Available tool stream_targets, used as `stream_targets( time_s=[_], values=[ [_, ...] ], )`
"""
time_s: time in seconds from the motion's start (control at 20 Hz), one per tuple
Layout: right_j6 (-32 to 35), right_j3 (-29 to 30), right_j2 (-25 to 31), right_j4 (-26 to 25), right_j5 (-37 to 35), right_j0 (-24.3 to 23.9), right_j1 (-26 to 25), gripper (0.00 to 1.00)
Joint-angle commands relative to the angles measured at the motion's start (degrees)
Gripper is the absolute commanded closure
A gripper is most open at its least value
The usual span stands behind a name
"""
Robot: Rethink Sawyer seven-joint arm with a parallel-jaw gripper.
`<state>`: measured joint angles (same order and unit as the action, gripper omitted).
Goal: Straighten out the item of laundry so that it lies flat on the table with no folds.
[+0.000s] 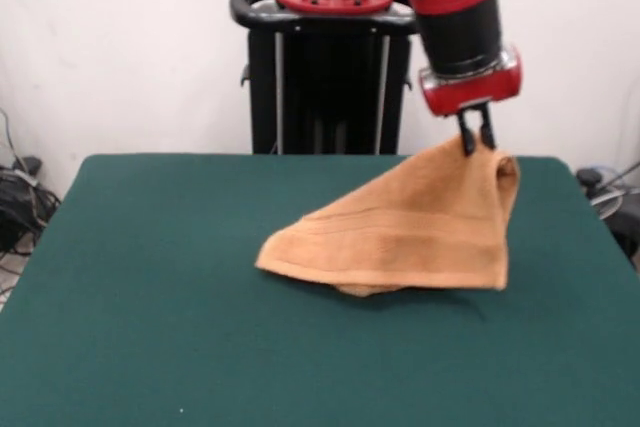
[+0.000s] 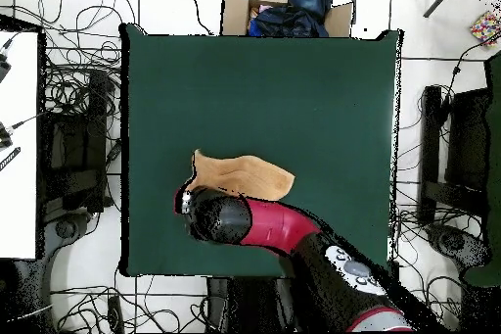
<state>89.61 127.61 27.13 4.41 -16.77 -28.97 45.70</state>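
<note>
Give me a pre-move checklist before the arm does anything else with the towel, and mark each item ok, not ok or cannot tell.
1. Grip: gripper shut on the towel at its raised corner: ok.
2. Towel flat, no folds: one corner is lifted and the cloth drapes down in a doubled slope: not ok.
3. Low edge resting on the table: ok.
4. Free table around the towel to spread it: ok.
5. Towel fully on the table, nothing over an edge: ok.
6. What lies under the arm in the overhead view: cannot tell.
</note>
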Motion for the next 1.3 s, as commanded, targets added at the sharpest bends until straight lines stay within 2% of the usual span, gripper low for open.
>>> stream_targets(
  time_s=[0.05,0.15,0.25,0.45,0.85,1.05,1.1,1.3],
  values=[
    [16.0,8.1,7.6,7.0,-0.7,0.1,2.5,1.0],
    [16.4,9.6,8.7,9.2,-2.5,0.1,5.8,1.0],
    [16.8,10.6,7.3,10.9,-4.6,1.2,9.7,1.0],
    [16.3,8.4,-3.9,8.5,-7.1,6.6,14.4,1.0],
    [17.4,2.1,-18.5,5.3,-8.3,13.6,12.6,1.0],
    [15.9,1.8,-19.4,6.3,-6.5,14.1,11.7,1.0],
    [14.9,2.3,-19.5,7.2,-5.8,14.0,11.8,0.0],
    [14.7,2.3,-20.5,7.3,-6.3,13.8,12.4,0.0]
  ],
)
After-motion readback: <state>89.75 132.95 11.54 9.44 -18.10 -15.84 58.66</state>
